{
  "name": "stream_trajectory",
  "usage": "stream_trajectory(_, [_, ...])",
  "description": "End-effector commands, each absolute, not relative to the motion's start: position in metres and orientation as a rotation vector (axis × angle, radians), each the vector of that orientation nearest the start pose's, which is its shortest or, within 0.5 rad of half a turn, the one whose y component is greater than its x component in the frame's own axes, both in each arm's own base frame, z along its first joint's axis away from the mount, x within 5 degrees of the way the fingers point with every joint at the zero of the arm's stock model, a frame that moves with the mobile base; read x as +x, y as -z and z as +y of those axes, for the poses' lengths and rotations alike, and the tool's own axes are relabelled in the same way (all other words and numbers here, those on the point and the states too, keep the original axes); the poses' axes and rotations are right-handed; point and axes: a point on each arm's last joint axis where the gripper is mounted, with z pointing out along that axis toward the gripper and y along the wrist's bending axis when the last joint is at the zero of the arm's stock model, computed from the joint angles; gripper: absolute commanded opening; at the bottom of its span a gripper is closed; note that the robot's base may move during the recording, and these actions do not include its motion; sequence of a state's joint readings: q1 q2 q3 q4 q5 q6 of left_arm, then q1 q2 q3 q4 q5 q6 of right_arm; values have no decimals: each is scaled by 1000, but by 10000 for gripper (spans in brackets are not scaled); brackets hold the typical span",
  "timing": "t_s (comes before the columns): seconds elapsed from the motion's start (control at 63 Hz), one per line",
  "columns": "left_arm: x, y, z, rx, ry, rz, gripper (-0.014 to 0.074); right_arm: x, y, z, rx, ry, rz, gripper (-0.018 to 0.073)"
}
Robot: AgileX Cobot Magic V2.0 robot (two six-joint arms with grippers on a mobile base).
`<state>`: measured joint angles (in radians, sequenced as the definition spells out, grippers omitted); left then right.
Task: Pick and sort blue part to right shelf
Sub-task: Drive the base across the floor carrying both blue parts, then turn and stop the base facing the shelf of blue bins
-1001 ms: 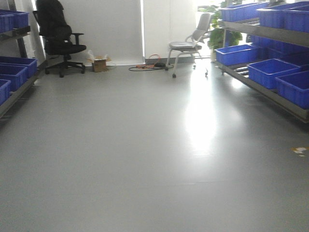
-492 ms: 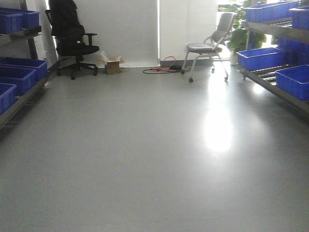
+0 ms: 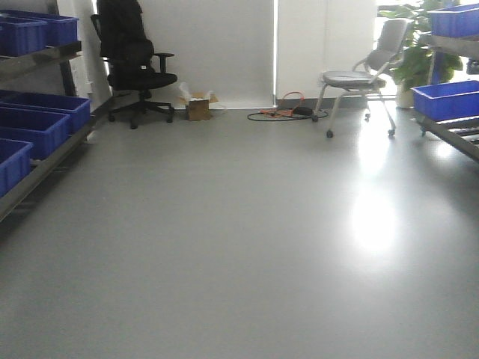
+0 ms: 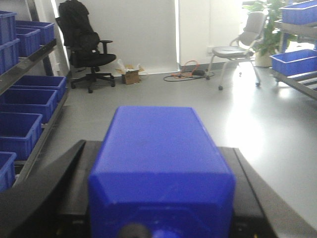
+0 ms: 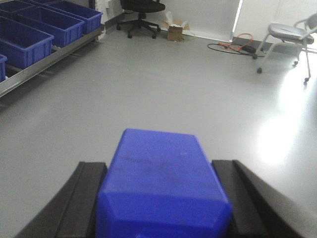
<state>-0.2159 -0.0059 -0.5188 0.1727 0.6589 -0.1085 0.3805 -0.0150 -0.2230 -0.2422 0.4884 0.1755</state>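
The front-facing view shows neither arm, only a grey floor [image 3: 224, 247] running between two racks. The right shelf [image 3: 451, 136] stands at the far right edge. One blue bin [image 3: 445, 99] sits on its lower level above grey roller tracks, and another bin is cut off at the top corner. Across the aisle, the left rack [image 3: 37, 173] carries more blue bins. At the far wall are a black office chair [image 3: 135, 63], a cardboard box [image 3: 198, 108], cables [image 3: 288, 114], a grey chair [image 3: 359, 75] and a plant [image 3: 419, 52].

The left wrist view adds the left gripper [image 4: 157, 168], with black jaws on either side of a blue block [image 4: 158, 134] that fills the gap between them. It cannot be told whether the block is a held part or belongs to the gripper, or whether the jaws are gripping. This view also takes in both racks, with the right shelf well apart at its far right.

The right wrist view shows the right gripper [image 5: 161, 188] in the same arrangement around its own blue block [image 5: 161, 173], and the state of its jaws is equally unclear. It looks toward the left rack, and the right shelf falls outside it.
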Motion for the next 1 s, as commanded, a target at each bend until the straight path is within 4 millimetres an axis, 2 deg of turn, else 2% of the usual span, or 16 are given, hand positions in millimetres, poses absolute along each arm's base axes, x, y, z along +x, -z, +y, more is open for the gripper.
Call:
stream_trajectory(0.0, [1, -335, 8, 110, 79, 1499, 314, 37, -262, 5, -287, -161, 1583, 215])
stream_trajectory(0.985, [1, -335, 8, 110, 79, 1499, 314, 37, -262, 5, -287, -161, 1583, 215])
